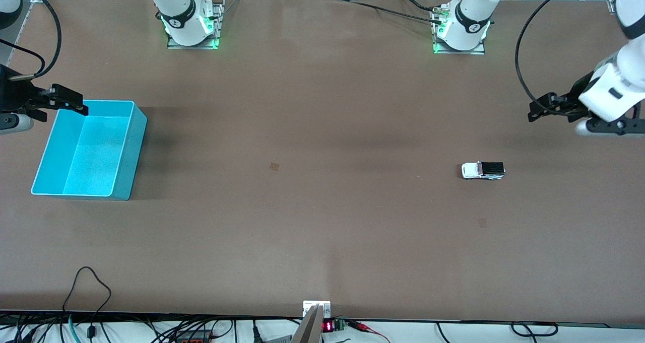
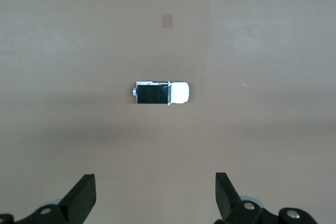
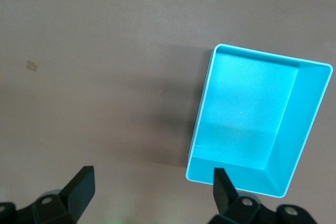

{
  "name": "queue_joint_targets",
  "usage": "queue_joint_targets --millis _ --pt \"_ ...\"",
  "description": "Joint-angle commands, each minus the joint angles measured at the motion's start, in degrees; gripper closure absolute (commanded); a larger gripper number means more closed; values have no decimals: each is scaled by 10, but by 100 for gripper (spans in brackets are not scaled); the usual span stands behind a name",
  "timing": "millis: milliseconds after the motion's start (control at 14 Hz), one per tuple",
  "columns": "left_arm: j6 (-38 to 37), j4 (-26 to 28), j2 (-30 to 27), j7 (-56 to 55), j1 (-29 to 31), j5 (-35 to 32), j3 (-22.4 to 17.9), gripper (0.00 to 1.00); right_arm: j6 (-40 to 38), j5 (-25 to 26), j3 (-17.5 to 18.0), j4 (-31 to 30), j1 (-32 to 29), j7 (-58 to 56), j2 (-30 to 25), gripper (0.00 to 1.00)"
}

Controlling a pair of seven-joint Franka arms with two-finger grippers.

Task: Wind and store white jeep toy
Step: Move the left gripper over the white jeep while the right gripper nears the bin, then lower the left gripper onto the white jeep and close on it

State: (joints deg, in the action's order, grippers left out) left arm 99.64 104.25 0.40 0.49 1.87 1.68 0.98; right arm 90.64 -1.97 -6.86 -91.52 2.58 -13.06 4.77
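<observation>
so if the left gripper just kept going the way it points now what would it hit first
Probably bare table. The open left gripper hangs above it, and the toy car lies ahead of its fingers, so it may come down short of the car, though depth is unclear.

White jeep toy with black roof, turquoise bin, brown table

We see two glossy white arms with rounded shells, each on a square metal base plate lit green along its edge, at the top of the frame. Dark bands ring the lowest joints. Black cables loop from both arms. The left gripper and the right gripper are matte black, with wedge-shaped fingers and small round screw holes.
</observation>
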Motion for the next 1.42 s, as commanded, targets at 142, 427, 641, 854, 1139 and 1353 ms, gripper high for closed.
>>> queue_joint_targets --millis 142,427,641,854,1139,1353 --pt "54 -6 100 45 -2 9 3 0 -2 -8 -1 10 -3 -4 30 0" --pt "85 -5 178 183 8 10 3 0 -7 0 -1 9 -3 2 54 0" --pt "110 -1 210 311 16 3 3 0 -9 0 -1 6 -3 1 59 0" --pt "115 -1 236 451 16 -30 3 0 -11 0 -1 4 -2 2 62 0" --pt "133 2 258 613 16 -43 3 0 -57 0 -1 -23 -4 4 57 0" --pt "183 20 260 730 17 -43 3 0 -57 0 -2 -53 -2 5 43 0"
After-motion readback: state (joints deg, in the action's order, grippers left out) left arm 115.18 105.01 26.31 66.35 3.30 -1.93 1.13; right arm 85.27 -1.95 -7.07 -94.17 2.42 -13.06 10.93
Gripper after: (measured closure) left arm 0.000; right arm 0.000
